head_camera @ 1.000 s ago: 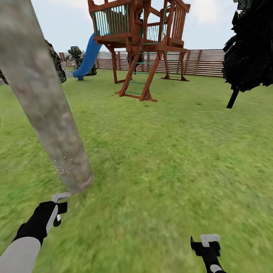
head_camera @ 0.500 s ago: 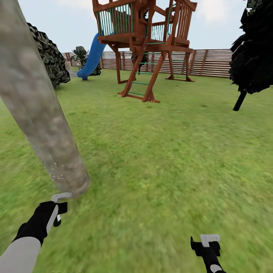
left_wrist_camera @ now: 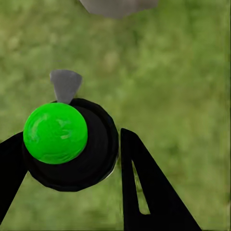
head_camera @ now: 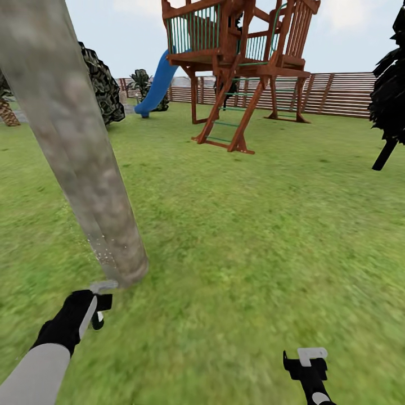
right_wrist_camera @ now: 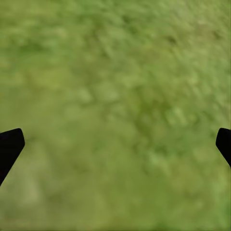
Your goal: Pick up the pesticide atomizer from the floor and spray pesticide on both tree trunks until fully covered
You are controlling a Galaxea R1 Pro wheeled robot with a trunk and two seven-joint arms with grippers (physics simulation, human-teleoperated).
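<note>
A thick, pale grey-tan mottled tree trunk is seen at the near left of the blurry green grass floor, leaning across the head view from its top edge down to a base just beyond the left gripper. A cluster of tiny white pesticide specks is scattered on the lower part of that trunk. In the left wrist view, a black round-bodied atomizer with a bright green cap and a small grey nozzle is held between the black fingers of the left gripper, which are closed against its sides; the nozzle is pointed toward the grey base of the trunk. The right gripper is held low at the near right over bare grass, its two black fingertips spread wide apart. Farther off, a reddish-brown wooden play tower with a blue slide is backed by a horizontal-slat wooden fence, and a near-black conifer stands at the far right.
</note>
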